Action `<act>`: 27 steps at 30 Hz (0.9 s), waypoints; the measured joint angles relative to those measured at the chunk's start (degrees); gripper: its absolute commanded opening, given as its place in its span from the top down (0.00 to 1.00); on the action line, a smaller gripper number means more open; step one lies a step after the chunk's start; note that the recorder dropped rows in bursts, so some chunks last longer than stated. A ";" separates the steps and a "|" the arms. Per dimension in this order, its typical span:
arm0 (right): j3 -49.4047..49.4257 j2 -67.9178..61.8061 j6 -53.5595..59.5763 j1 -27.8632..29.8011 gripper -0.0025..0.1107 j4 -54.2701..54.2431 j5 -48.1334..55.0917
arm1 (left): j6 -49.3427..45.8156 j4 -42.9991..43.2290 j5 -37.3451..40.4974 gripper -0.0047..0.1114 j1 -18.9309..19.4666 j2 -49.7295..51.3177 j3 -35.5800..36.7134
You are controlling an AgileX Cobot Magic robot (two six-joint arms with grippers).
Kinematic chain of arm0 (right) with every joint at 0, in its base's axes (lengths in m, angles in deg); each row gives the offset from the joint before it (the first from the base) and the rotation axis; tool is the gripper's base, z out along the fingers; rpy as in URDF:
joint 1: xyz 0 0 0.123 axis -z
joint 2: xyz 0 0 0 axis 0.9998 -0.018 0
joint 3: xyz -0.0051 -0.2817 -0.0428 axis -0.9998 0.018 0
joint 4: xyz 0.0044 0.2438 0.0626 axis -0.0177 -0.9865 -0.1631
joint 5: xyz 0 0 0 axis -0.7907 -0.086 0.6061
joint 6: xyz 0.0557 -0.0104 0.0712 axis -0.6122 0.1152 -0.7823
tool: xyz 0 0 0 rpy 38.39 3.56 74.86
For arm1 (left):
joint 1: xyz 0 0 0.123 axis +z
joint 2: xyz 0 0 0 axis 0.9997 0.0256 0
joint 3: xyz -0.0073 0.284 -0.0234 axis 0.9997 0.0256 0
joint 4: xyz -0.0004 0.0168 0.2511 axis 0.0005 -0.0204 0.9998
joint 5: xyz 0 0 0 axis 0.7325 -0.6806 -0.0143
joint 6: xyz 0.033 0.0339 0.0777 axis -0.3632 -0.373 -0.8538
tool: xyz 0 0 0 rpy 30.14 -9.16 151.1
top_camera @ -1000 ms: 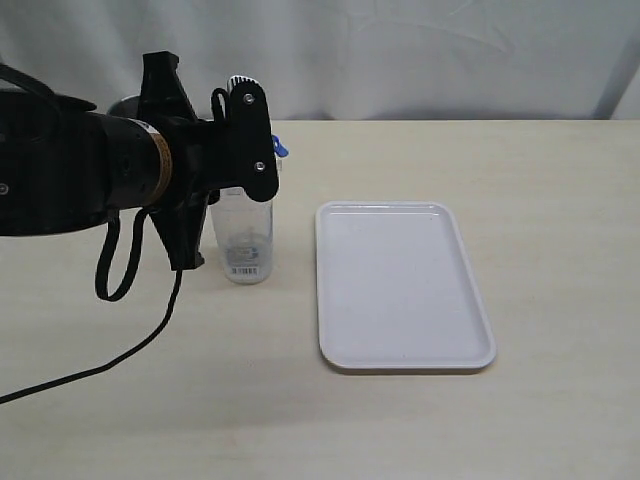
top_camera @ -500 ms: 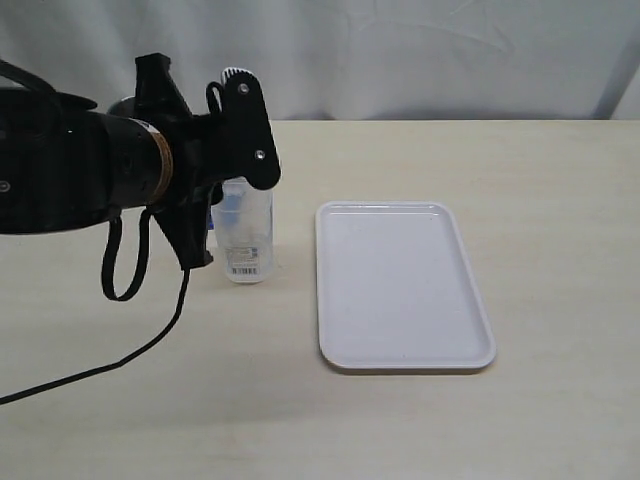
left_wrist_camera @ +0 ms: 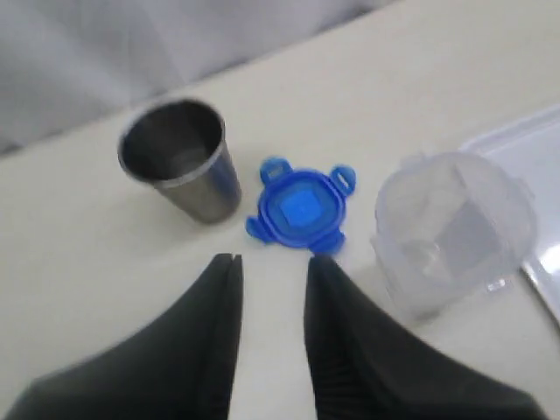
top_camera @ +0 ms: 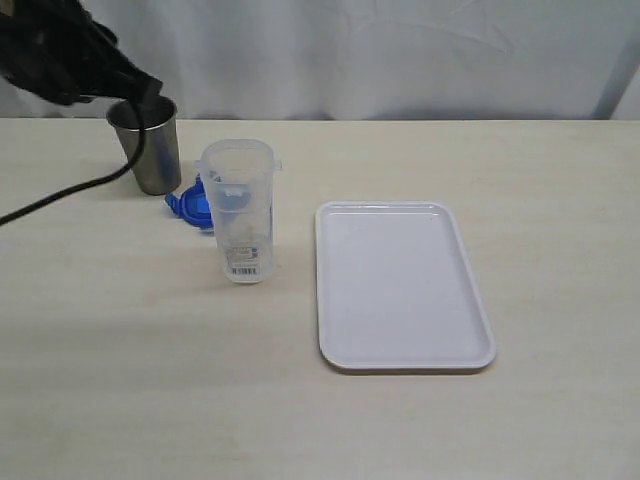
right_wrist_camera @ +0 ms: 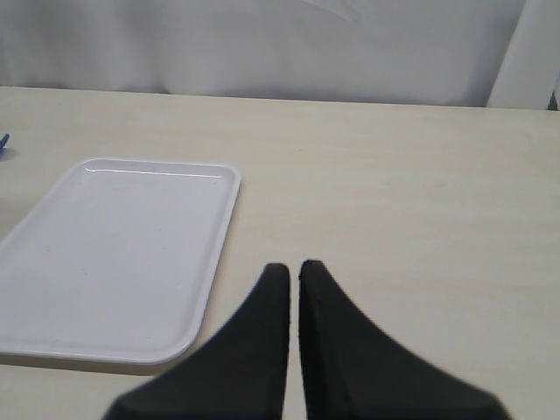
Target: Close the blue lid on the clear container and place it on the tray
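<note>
The clear container (top_camera: 240, 210) stands upright and uncovered on the table, left of the white tray (top_camera: 400, 300). The blue lid (top_camera: 190, 205) lies flat on the table behind it, between it and a metal cup. In the left wrist view my left gripper (left_wrist_camera: 274, 260) hangs open above the table, short of the lid (left_wrist_camera: 302, 208), with nothing between its fingers; the container (left_wrist_camera: 451, 223) is off to one side. In the exterior view only the left arm (top_camera: 60, 55) shows, at the far left. My right gripper (right_wrist_camera: 290, 267) is shut and empty over bare table beside the tray (right_wrist_camera: 114, 245).
A grey metal cup (top_camera: 147, 143) stands at the back left, close to the lid, also seen as cup (left_wrist_camera: 182, 157). A black cable (top_camera: 70, 190) trails from the left arm across the table's left side. White cloth hangs behind the table.
My left arm has pulled away from over the container, up to the far left corner. The container and the lid on the table behind it are now uncovered. The right gripper is unchanged.
</note>
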 measured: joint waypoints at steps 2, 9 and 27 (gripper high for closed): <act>0.00 0.00 0.00 0.00 0.94 0.00 0.00 | -5.20 -11.60 4.14 0.70 4.65 0.68 -0.83; 0.00 0.00 0.00 0.00 0.94 0.00 0.00 | -16.85 -32.35 8.23 0.68 19.80 6.93 -0.11; 0.00 0.00 -0.10 0.00 0.94 0.00 0.00 | -42.71 -59.43 -13.40 0.52 20.08 39.43 -4.62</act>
